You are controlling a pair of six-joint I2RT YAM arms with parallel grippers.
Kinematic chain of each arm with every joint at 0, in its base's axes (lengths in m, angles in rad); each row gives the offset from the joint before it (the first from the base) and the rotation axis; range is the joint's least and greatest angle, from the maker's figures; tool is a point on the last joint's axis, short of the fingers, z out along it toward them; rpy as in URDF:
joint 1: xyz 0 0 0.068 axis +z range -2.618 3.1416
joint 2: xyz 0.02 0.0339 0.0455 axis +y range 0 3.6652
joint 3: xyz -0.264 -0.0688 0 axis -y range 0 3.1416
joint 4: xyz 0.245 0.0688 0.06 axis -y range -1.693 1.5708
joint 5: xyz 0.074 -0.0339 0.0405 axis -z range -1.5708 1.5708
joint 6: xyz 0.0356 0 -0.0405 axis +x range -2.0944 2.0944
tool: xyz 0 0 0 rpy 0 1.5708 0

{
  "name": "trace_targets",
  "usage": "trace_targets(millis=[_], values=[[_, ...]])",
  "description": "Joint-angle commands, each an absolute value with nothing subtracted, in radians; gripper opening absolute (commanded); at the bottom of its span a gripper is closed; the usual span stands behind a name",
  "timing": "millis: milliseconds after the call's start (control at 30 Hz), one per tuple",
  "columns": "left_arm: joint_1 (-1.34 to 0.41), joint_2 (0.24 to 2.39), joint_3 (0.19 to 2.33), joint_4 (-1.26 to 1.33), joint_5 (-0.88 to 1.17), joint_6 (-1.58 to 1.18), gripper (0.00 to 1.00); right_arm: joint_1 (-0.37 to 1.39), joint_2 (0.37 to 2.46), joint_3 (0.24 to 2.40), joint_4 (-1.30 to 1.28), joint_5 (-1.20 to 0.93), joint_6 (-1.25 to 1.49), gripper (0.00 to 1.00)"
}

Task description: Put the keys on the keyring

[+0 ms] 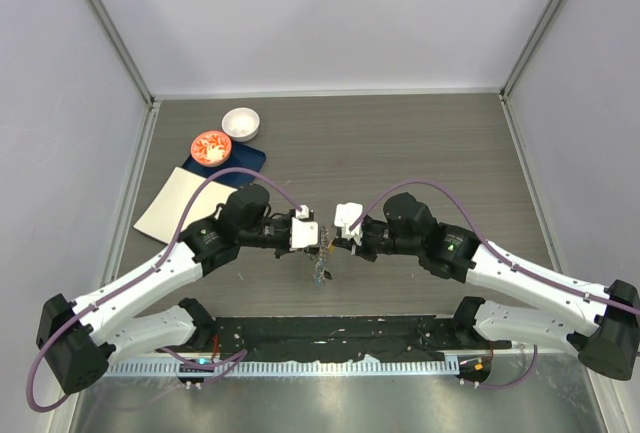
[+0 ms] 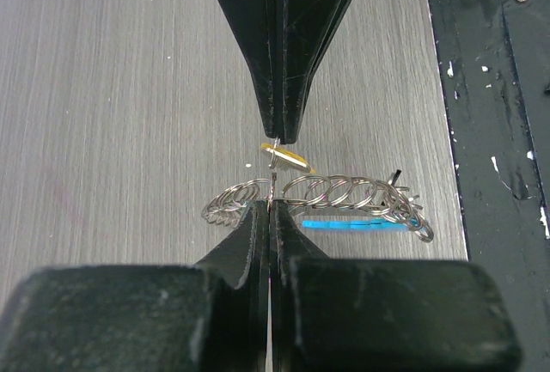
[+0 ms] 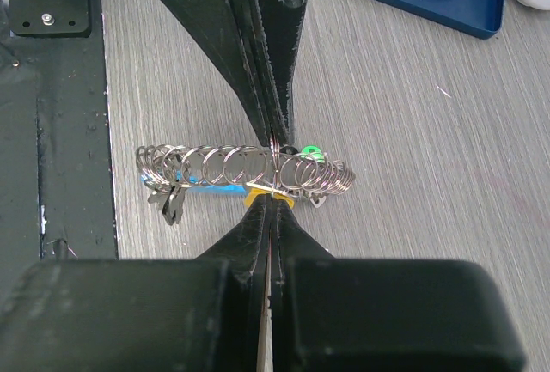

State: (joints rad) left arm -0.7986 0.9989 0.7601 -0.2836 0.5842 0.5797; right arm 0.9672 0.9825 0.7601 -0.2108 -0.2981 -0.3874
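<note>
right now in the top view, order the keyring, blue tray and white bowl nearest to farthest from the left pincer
1. keyring, at the left pincer tips
2. blue tray, back left
3. white bowl, behind the tray, farther back

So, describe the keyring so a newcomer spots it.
Above the table, the left end effector and right end effector meet tip to tip. The keyring hangs between them: a row of silver wire loops with a bright blue strip, unlike the red dish far left.
</note>
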Motion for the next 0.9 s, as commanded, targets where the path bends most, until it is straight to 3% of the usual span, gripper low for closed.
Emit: trace_targets(millis=[0,867], values=[[-0.805,0.979,0.769,-0.216,0.624,0.572,0.0,0.974,0.986,0.785,-0.164,-0.301,-0.394,0.01],[-0.804,0.98,0.77,-0.218,0.614,0.569,0.0,0.974,0.96,0.787,-0.19,-0.311,-0.403,0.01]])
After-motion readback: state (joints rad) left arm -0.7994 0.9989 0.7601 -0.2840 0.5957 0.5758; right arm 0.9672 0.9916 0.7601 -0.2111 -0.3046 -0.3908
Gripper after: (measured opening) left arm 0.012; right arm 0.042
